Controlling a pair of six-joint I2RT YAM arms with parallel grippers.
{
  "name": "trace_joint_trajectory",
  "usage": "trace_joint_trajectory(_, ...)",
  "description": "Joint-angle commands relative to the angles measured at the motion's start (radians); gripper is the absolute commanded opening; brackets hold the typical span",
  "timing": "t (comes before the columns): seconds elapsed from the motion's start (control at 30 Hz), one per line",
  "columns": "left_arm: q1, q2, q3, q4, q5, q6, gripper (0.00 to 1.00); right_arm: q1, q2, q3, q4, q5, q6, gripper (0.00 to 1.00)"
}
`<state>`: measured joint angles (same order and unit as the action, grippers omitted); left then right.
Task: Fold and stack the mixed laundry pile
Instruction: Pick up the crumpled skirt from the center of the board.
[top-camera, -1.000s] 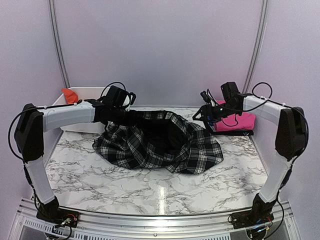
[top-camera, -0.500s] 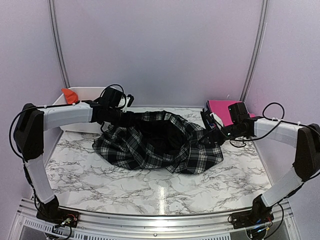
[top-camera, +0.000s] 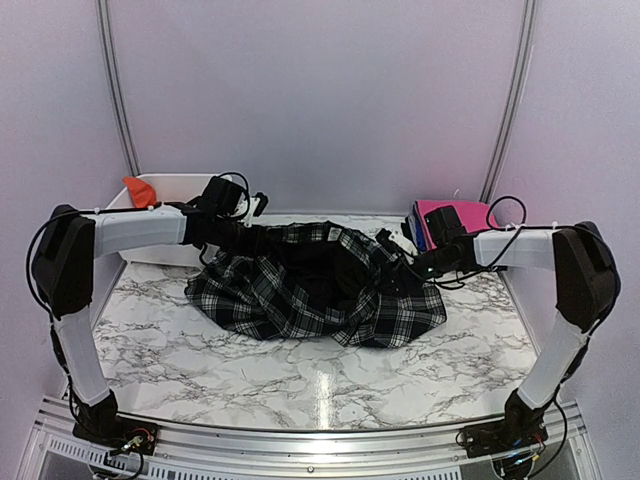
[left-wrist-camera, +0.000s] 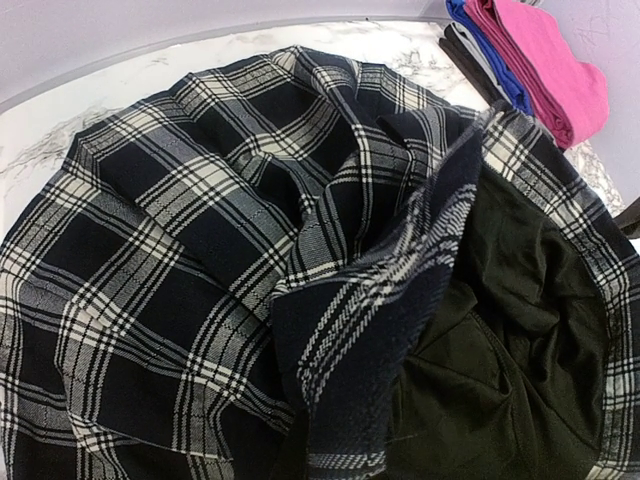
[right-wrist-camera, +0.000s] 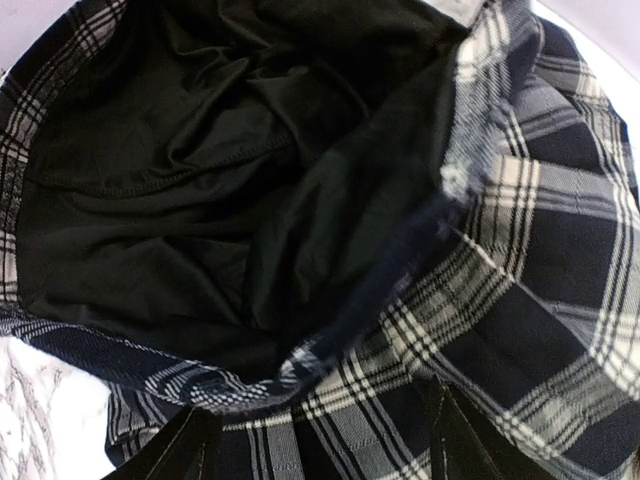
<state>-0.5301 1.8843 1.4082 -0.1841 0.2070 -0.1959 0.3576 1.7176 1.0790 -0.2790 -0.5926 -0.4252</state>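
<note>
The black-and-white plaid skirt (top-camera: 320, 285) of the laundry pile lies bunched in the middle of the table, its black lining (right-wrist-camera: 200, 180) turned up. My left gripper (top-camera: 250, 233) is shut on the skirt's back left edge and holds it slightly lifted. Its fingers are hidden in the left wrist view, where a fold of plaid (left-wrist-camera: 400, 300) runs down to the bottom edge. My right gripper (top-camera: 391, 260) is open over the skirt's right hem. Plaid cloth lies between its spread fingertips (right-wrist-camera: 175, 450). A bit of orange cloth (top-camera: 138, 190) sticks out of the bin.
A white plastic bin (top-camera: 170, 190) stands at the back left behind my left arm. A folded stack with a pink garment (top-camera: 470, 215) on top sits at the back right, also in the left wrist view as the pink stack (left-wrist-camera: 545, 60). Marble tabletop (top-camera: 320, 380) shows in front.
My right arm came away from the pink stack, dropped and moved left to the plaid skirt's right edge. The left gripper kept its hold and barely moved.
</note>
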Motion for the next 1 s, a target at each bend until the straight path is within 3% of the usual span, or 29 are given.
trace_joint_trajectory(0.0, 0.021, 0.020, 0.021, 0.014, 0.039, 0.031, 0.00, 0.025, 0.019, 0.077, 0.018, -0.020, -0.042, 0.67)
trace_joint_trajectory(0.3, 0.031, 0.041, 0.053, 0.014, 0.072, 0.053, 0.00, 0.069, 0.091, 0.193, -0.070, -0.055, -0.085, 0.66)
trace_joint_trajectory(0.5, 0.038, 0.051, 0.072, 0.012, 0.089, 0.059, 0.00, 0.093, 0.065, 0.171, -0.092, -0.008, -0.108, 0.85)
trace_joint_trajectory(0.63, 0.038, 0.056, 0.072, 0.012, 0.105, 0.061, 0.00, 0.093, 0.081, 0.177, -0.091, -0.011, -0.114, 0.84)
trace_joint_trajectory(0.73, 0.038, 0.059, 0.071, 0.014, 0.112, 0.062, 0.00, 0.093, 0.112, 0.214, -0.100, 0.008, -0.117, 0.64)
trace_joint_trajectory(0.93, 0.047, 0.033, 0.048, 0.014, 0.113, 0.079, 0.00, 0.086, 0.118, 0.244, -0.116, 0.029, -0.094, 0.02)
trace_joint_trajectory(0.97, 0.052, 0.020, 0.033, 0.023, 0.127, 0.084, 0.00, 0.081, 0.102, 0.241, -0.122, 0.035, -0.086, 0.00)
